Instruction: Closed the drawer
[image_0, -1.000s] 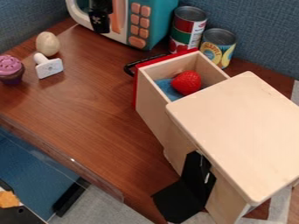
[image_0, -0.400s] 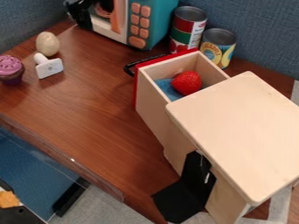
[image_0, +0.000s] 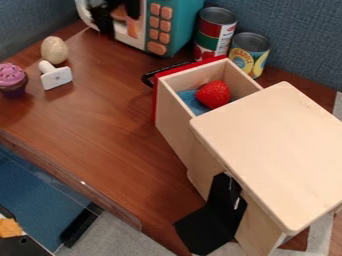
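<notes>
The black gripper is at the top left, in front of the toy microwave, above and to the left of the drawer and apart from it. The wooden drawer stands pulled out of its box, its red front toward the upper left. Its black handle sticks out from that front, with nothing holding it. A red strawberry and something blue lie inside the drawer. The wooden box has a flat light top that covers the rear of the drawer.
Behind the drawer stand a tall can and a shorter can, near the teal microwave. An egg, a white stamp-like toy and a cupcake sit at left.
The gripper first shifted left and turned, then came a little back to the right, staying by the microwave. The drawer, its contents and the box have not moved.
</notes>
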